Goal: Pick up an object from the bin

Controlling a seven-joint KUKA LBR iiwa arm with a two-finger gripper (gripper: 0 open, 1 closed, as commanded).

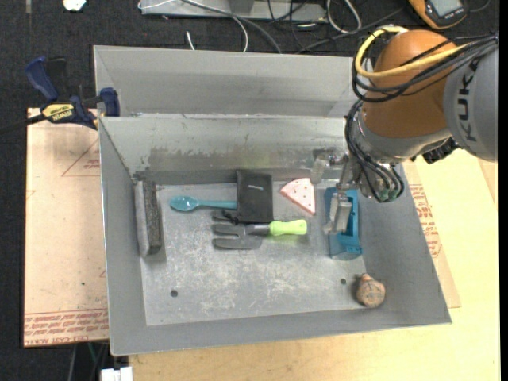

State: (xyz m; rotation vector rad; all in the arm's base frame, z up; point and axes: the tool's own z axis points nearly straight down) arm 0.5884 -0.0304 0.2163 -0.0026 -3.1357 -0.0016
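The claw (336, 211) hangs over the blue plastic block (348, 243) near the grey metal bin's (238, 288) right wall, apparently aligned for grasping. Whether it is open or closed cannot be told.

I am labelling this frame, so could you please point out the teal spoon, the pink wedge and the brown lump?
teal spoon (187, 205), camera view, on its bowl.
pink wedge (300, 194), camera view, on its flat face.
brown lump (369, 290), camera view, on its top.
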